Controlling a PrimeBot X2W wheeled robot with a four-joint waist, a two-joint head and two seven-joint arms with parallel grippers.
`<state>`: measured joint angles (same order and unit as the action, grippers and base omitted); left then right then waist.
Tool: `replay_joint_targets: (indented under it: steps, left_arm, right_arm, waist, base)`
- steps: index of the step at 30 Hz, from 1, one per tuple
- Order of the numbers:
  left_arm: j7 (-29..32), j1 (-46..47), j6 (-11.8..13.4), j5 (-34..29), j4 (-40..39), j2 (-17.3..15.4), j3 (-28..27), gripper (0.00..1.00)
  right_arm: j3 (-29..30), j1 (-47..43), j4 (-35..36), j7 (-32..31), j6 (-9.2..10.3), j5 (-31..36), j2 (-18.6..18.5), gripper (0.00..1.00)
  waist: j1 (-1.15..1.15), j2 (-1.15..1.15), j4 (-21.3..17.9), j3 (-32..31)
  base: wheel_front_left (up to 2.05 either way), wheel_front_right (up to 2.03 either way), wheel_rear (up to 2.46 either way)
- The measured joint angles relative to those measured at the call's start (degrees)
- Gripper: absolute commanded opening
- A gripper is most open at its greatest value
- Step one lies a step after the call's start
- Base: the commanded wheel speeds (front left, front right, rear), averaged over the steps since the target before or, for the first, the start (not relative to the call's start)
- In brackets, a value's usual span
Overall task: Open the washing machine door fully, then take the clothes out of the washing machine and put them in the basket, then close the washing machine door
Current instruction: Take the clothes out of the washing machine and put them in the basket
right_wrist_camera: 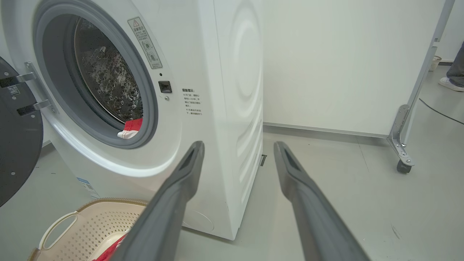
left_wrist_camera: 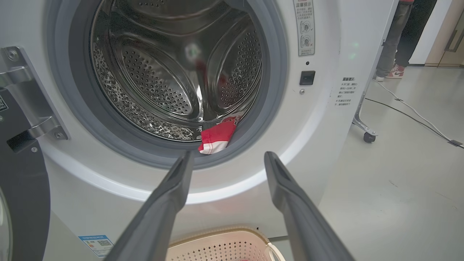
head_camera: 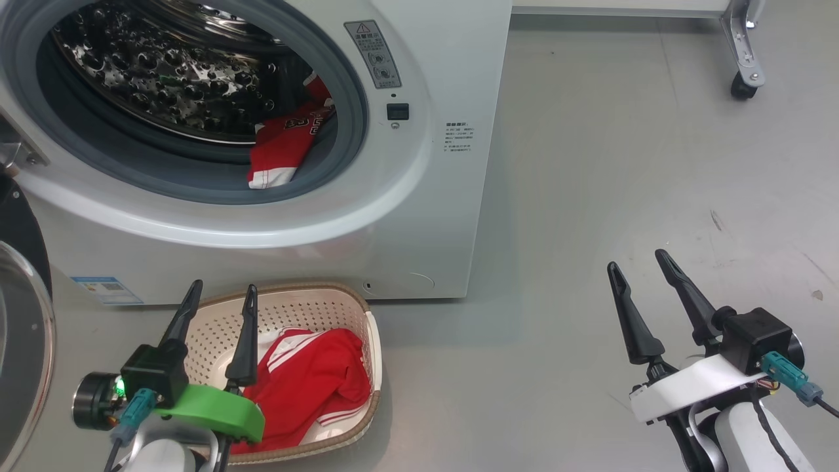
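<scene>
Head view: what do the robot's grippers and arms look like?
The left gripper has two long, tapered black fingers on a bright green bracket, a teal plug and a green light. The right gripper has the same fingers, a white bracket, black cables and a pale forearm.

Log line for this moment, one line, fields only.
door open | left gripper open, empty, by basket | right gripper open, empty | red garment in basket | second red garment at washing machine mouth

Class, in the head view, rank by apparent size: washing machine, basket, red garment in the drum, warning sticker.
Largest to smallest:
washing machine
basket
red garment in the drum
warning sticker
The basket lies nearer the camera, which flatters it.
</scene>
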<state>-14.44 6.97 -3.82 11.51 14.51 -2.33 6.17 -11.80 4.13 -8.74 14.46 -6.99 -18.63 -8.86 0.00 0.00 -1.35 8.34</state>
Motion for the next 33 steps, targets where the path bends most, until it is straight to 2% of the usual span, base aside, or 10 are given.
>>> replay_joint_targets:
  steps: [16, 21, 27, 33]
  left_arm:
    - [0.32, 0.96, 0.07, 0.75, -1.12, -0.10, -0.54, 1.00]
    - [2.12, 5.97, 0.05, 0.60, -2.10, -1.00, -0.79, 1.00]
    - [5.30, 12.19, 0.03, 0.31, -2.42, -4.14, -2.37, 1.00]
    - [10.01, 19.38, -0.10, 0.75, -2.12, -5.91, -3.38, 1.00]
  right_arm:
    - [-2.03, 0.27, 2.11, 0.00, 0.00, -0.01, -0.03, 1.00]
    - [-3.39, 1.09, 3.01, -0.01, 0.00, -0.01, -0.15, 1.00]
    - [-5.05, 3.65, 4.04, -0.01, 0.00, -0.01, -0.11, 1.00]
    - [-5.38, 5.67, 4.19, -0.01, 0.00, -0.01, 0.31, 1.00]
  waist:
    - [0.00, 0.00, -0.54, 4.96]
    - [0.00, 0.00, -0.98, 7.96]
    - [0.00, 0.00, -2.09, 11.99]
    - [0.00, 0.00, -4.17, 15.65]
  base:
    - [0.00, 0.00, 0.00]
    - [0.00, 0.00, 0.00]
    - [0.00, 0.00, 0.00]
    - [0.00, 0.00, 0.00]
